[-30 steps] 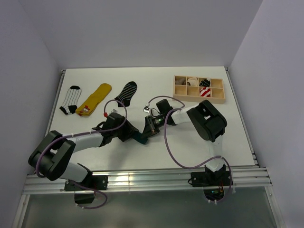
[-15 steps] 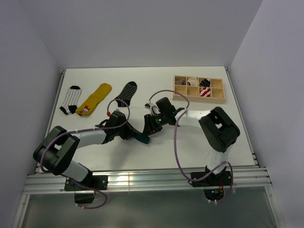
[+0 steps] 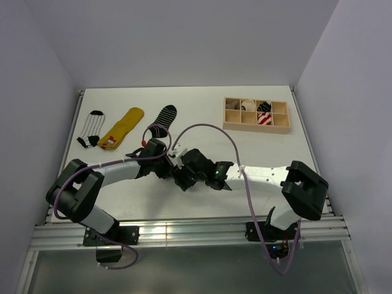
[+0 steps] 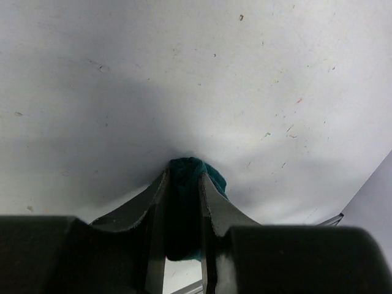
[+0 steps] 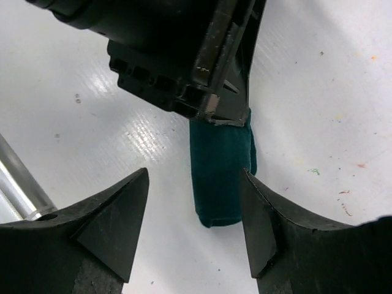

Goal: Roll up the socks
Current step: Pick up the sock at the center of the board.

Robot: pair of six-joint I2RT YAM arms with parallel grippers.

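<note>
Left gripper [image 4: 184,179] pinched narrow on rolled dark green sock [image 5: 222,165], centre of table [image 3: 202,104], toward near edge. Right gripper [image 5: 195,179] jaws wide, straddling roll's free end, holding nothing. Risk: roll unwinds or slips, since only one pinch secures it. No readable writing.

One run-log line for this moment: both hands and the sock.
left hand: shut on dark green sock | right hand: open around sock

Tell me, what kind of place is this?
Probably a robot practice lab: two robot arms bolted to a metal rail, plain white walls boxing in the table, and socks laid out beside a wooden sorting box.
</note>
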